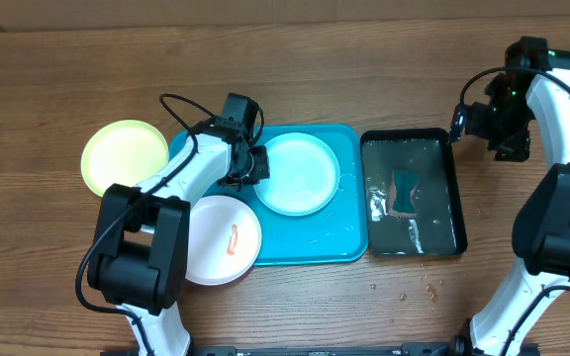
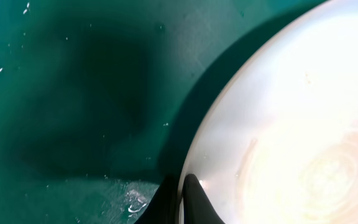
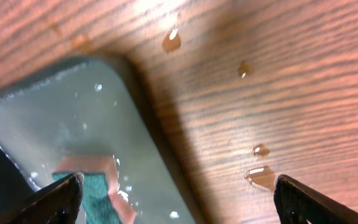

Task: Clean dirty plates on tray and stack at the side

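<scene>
- Plainly, the left gripper (image 1: 254, 168) is pressed together on the left rim of the light blue plate (image 1: 300, 173), which sits within the turquoise tray (image 1: 349, 242), toward its upper middle.
- The left wrist view alone shows the two fingertips (image 2: 194, 196) meeting on that rim. Glare washes the plate out to near white there, so its colour cannot be read.
- Whether the pinched rim is raised off the tray cannot be told.
- The white plate (image 1: 221, 239), marked with an orange-red smear (image 1: 232, 240), overlaps the tray's lower-left corner. The left arm covers part of its rim.
- The yellow-green plate (image 1: 124, 156) lies on the table (image 1: 47, 257), just beside the tray's left edge.
- The right gripper (image 3: 179, 183) hangs spread wide and holds nothing, above a corner of the black tray (image 3: 55, 106).
- The sponge (image 1: 404, 191) lies in the black tray's water; the right wrist view cuts it off at the bottom edge.
- Water droplets (image 3: 261, 177) dot the wood beside the black tray.
</scene>
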